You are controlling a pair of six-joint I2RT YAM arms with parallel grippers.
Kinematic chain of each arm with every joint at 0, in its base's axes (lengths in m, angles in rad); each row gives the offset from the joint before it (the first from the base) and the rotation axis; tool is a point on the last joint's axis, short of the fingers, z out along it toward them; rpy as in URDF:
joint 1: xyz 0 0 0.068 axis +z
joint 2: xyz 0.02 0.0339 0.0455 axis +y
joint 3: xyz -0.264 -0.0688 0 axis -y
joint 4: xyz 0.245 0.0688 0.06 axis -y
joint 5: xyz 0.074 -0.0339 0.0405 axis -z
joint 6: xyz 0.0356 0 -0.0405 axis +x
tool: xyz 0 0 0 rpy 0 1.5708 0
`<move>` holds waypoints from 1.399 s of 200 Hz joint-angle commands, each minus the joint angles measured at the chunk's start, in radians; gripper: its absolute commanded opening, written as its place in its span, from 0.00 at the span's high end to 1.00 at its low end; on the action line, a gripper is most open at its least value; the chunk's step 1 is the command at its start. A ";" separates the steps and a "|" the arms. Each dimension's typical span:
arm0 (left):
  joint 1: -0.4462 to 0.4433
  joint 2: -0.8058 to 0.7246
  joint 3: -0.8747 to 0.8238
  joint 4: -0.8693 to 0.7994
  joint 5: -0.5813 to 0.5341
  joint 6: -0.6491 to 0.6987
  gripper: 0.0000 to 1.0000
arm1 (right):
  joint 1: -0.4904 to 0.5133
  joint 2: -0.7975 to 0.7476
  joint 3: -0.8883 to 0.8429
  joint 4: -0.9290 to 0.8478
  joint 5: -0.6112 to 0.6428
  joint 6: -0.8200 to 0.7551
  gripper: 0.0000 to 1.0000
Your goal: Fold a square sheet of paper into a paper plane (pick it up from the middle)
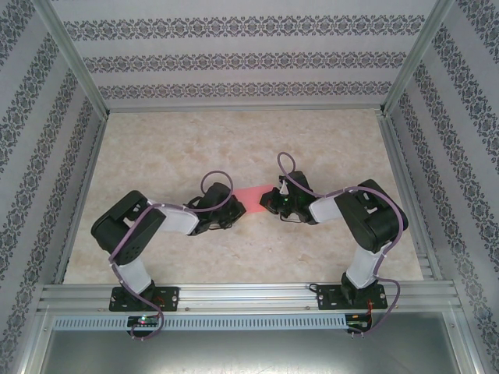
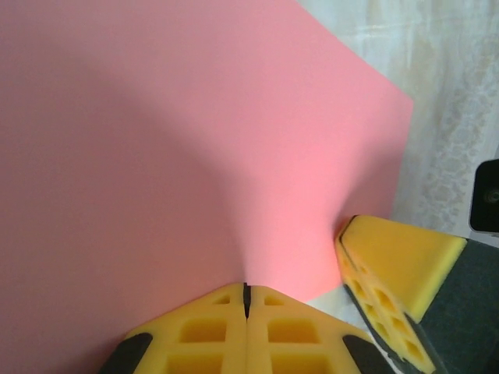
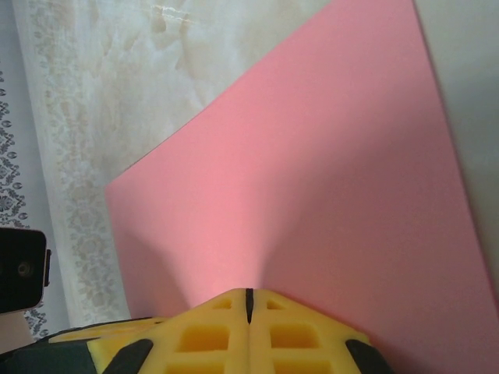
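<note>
The left gripper (image 1: pixel 236 209) and the right gripper (image 1: pixel 270 201) face each other over the middle of the table (image 1: pixel 195 148), and the pink sheet of paper (image 1: pixel 253 196) spans the short gap between their tips.

In the left wrist view, the left gripper (image 2: pixel 246 300) has its yellow fingers (image 2: pixel 203 331) pressed together, and one edge of the sheet of paper (image 2: pixel 195 156) is pinched in the seam between them. From that seam the sheet spreads away ahead of the jaws with a soft bend in it. Just right of these jaws, the right gripper's yellow fingers (image 2: pixel 390 265) meet the sheet's near edge.

In the right wrist view, the right gripper (image 3: pixel 249 300) is likewise clamped, and the sheet of paper (image 3: pixel 327 171) runs out from the closed seam and widens ahead of the jaws and to their right. A shallow ridge rises from the pinch point. The marbled table (image 3: pixel 195 62) lies beyond the sheet's far left edge.

The sheet is plain, with no sharp crease visible. Whether it is lifted off the table I cannot tell.
</note>
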 commanded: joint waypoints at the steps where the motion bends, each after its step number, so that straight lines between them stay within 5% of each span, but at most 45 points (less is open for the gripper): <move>1: 0.048 -0.032 -0.077 -0.176 -0.101 -0.026 1.00 | -0.034 0.023 -0.052 -0.174 0.081 -0.056 1.00; 73: 0.141 -0.105 -0.156 -0.228 -0.087 -0.018 1.00 | -0.048 0.018 -0.026 -0.232 0.090 -0.091 1.00; 126: 0.252 -0.185 -0.161 -0.258 -0.021 0.128 0.99 | -0.039 -0.021 0.086 -0.387 0.146 -0.219 1.00; 161: 0.343 -0.264 -0.021 -0.460 0.045 0.347 0.79 | 0.007 -0.082 0.250 -0.534 0.167 -0.343 1.00; 192: 0.414 -0.294 0.111 -0.644 0.028 0.492 0.32 | 0.102 -0.077 0.406 -0.681 0.262 -0.367 0.82; 217: 0.470 -0.289 0.206 -0.759 -0.015 0.577 0.07 | 0.185 -0.004 0.520 -0.746 0.311 -0.324 0.68; 229: 0.491 -0.280 0.252 -0.813 -0.033 0.612 0.00 | 0.218 0.040 0.577 -0.769 0.332 -0.304 0.64; 280: 0.569 -0.250 0.334 -0.886 0.018 0.661 0.00 | 0.295 0.240 0.788 -0.841 0.319 -0.262 0.57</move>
